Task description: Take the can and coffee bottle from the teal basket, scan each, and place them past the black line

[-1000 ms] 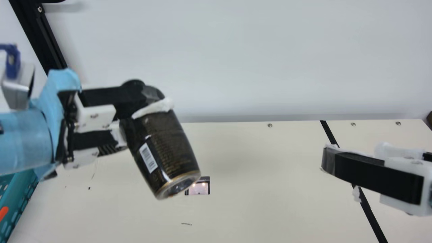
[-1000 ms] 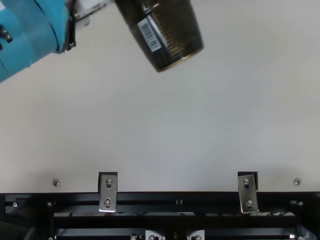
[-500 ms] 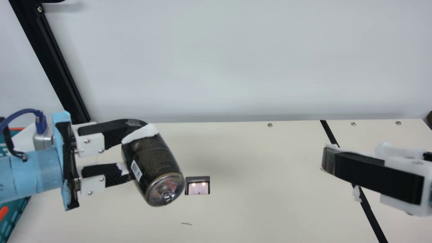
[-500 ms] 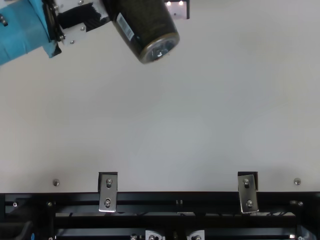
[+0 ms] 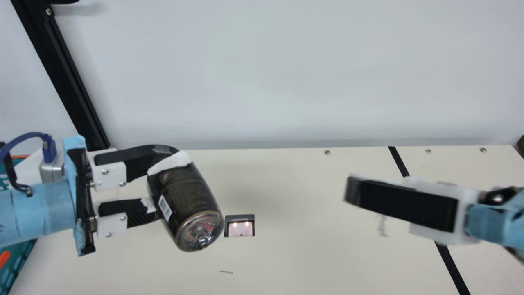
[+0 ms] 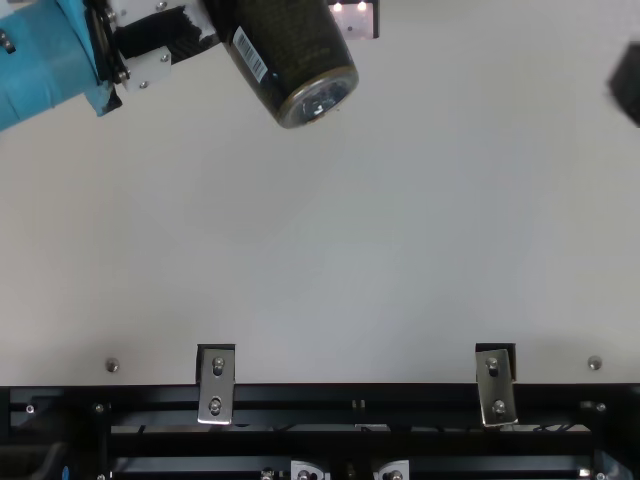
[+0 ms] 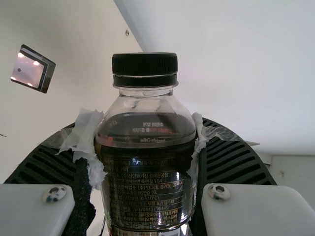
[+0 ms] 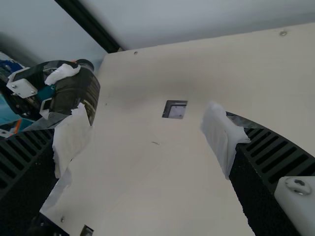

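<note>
- Left pincer (image 5: 168, 184): closed on the coffee bottle (image 5: 190, 192), one finger either side of its body, white padding at both contacts.
- Bottle tilted, held above the worktop (image 5: 299, 254); clear base angled down toward the neck camera, barcode label (image 5: 165, 207) on its side. Black cap (image 7: 144, 69) and dark liquid plain in left wrist view.
- Scanner (image 5: 240, 229), a small dark-framed window with lights lit, just beside the bottle's base as main view has it; true gap cannot be judged.
- Right pincer (image 5: 353, 191): over the worktop, crossing in front of the black line (image 5: 398, 162) in main view. Right wrist view has it (image 8: 146, 142) spread wide, worktop showing between.
- Teal basket (image 5: 18, 264) at main view's left edge, partly behind the left arm; bit of orange there.
- Dark object (image 5: 521, 144) cut off at far right; too little to identify.
</note>
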Controlling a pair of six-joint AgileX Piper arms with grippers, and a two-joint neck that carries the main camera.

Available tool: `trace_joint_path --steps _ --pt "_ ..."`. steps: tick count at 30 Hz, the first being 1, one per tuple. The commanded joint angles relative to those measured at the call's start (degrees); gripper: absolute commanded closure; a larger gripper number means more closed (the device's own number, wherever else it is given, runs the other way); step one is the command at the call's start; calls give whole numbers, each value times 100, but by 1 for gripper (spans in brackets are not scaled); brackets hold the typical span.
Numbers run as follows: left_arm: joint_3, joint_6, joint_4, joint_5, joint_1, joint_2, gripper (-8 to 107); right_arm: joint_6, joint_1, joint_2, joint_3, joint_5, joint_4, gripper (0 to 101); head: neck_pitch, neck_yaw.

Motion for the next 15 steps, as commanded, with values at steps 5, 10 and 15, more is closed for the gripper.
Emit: trace_joint_path --steps 5,10,15 --pt "0 0 0 0 0 0 89 306 881 258 448 -841 588 0 -154 -6" --pt "0 0 0 0 0 0 89 517 1166 236 959 -1585 1464 0 -154 -6" --pt "0 0 0 0 0 0 89 578 1265 205 1106 -1775 1502 0 -154 -6"
